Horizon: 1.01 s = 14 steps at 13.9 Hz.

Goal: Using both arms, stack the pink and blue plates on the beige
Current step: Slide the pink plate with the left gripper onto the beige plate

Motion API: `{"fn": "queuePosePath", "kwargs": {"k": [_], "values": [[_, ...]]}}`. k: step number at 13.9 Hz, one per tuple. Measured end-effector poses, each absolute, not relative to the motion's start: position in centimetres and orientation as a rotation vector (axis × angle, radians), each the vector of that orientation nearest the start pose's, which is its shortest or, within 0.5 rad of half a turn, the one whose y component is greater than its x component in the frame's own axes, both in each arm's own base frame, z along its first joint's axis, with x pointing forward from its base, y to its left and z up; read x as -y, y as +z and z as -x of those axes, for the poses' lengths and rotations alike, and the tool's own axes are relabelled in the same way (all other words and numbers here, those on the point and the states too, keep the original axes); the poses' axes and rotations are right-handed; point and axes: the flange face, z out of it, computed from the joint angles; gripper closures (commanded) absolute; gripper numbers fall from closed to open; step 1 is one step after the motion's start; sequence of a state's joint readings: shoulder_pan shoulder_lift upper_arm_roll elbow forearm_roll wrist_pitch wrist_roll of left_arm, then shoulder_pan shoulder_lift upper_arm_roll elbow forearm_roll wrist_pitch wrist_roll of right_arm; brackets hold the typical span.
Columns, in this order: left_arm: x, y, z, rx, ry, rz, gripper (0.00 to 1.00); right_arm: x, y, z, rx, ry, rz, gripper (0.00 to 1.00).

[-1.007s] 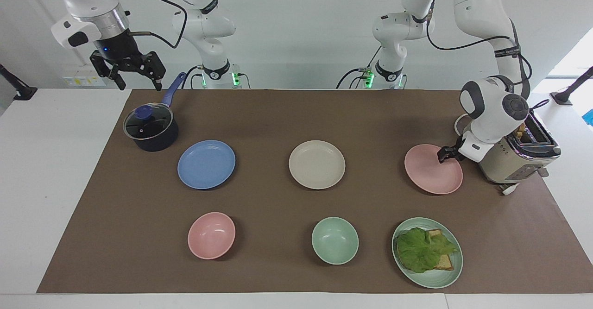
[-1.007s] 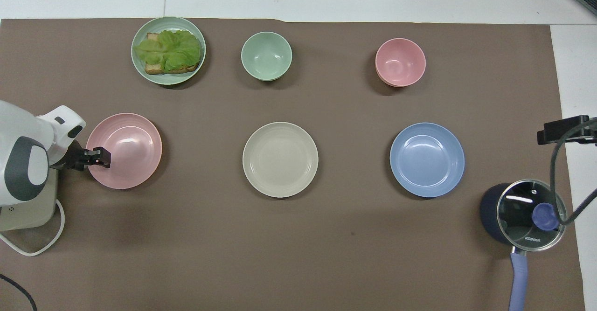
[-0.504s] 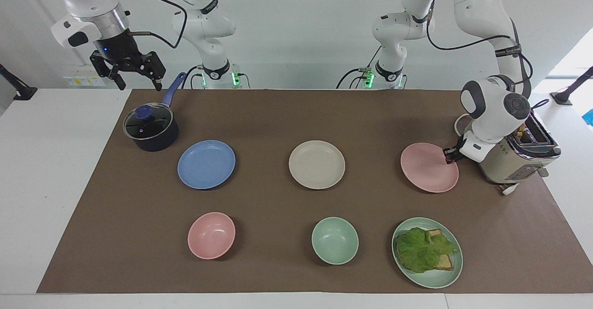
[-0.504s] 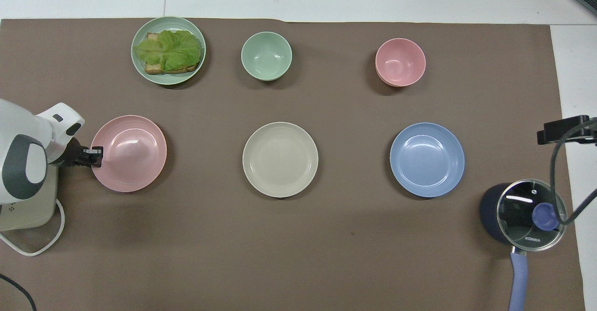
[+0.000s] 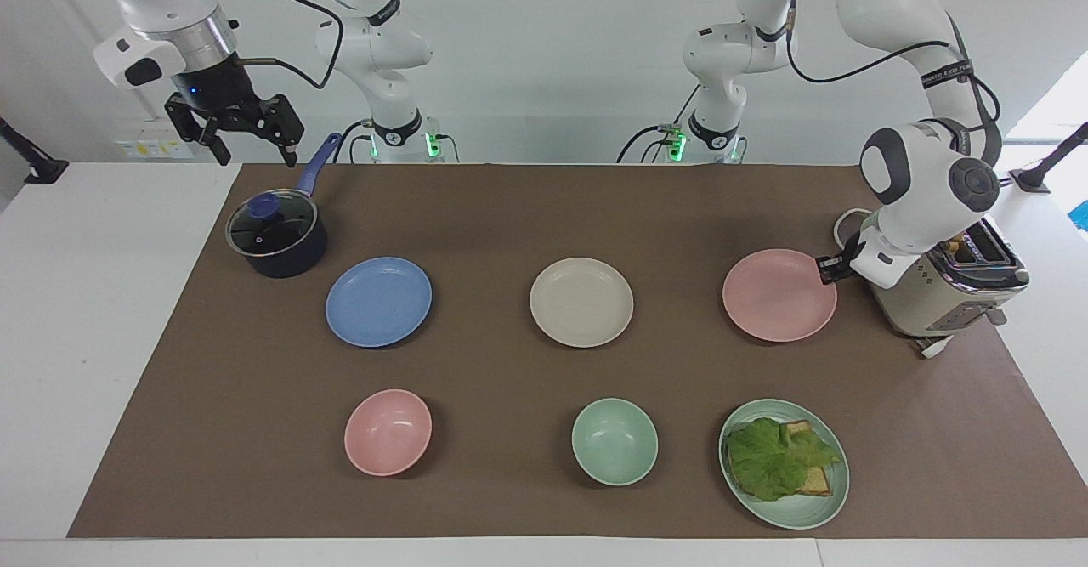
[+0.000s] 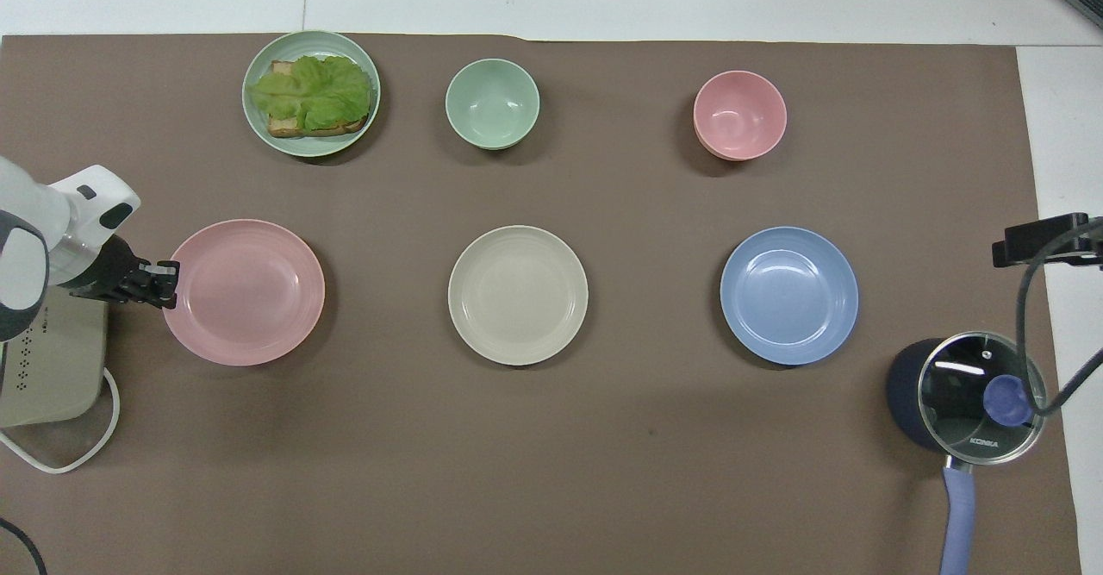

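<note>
The pink plate point(image 5: 778, 295) point(image 6: 246, 292) hangs a little above the brown mat at the left arm's end of the table. My left gripper point(image 5: 826, 269) point(image 6: 168, 282) is shut on its rim, on the side toward the toaster. At the mat's middle the beige plate point(image 5: 581, 302) point(image 6: 518, 295) lies flat with nothing on it. The blue plate point(image 5: 378, 301) point(image 6: 788, 295) lies beside it toward the right arm's end. High over the mat's corner by the pot, my right gripper point(image 5: 257, 157) waits open and holds nothing.
A toaster point(image 5: 943, 291) point(image 6: 47, 368) stands close beside the left gripper. A lidded dark pot point(image 5: 276, 235) point(image 6: 965, 394) stands next to the blue plate. Farther from the robots are a pink bowl point(image 5: 388, 431), a green bowl point(image 5: 614, 441) and a green plate point(image 5: 790, 518) with lettuce and toast.
The left gripper has shut on the pink plate's rim and raised it, carrying it slightly toward the beige plate. The right arm has not moved.
</note>
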<state>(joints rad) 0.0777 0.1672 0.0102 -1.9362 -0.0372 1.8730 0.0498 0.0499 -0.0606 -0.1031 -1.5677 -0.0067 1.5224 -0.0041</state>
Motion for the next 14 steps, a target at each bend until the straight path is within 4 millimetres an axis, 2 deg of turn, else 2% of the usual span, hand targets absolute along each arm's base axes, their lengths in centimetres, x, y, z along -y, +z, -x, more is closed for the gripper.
{"fn": "queuePosePath", "kwargs": {"k": [3,6,10,14], "values": [[-1.2,41.6,-56.3,0.015,0.369,3.211,1.0,3.1,65.4,-53.0,-0.078,-0.023,3.141,0.0],[4.4,43.8,-55.5,-0.032,0.354,3.259,1.0,3.1,65.4,-53.0,-0.078,-0.023,3.141,0.0],[12.1,44.1,-54.4,-0.011,0.381,3.252,1.0,3.1,65.4,-53.0,-0.078,-0.023,3.141,0.0],[16.9,44.1,-53.4,0.009,0.382,3.293,1.0,3.1,65.4,-53.0,-0.078,-0.024,3.141,0.0]]}}
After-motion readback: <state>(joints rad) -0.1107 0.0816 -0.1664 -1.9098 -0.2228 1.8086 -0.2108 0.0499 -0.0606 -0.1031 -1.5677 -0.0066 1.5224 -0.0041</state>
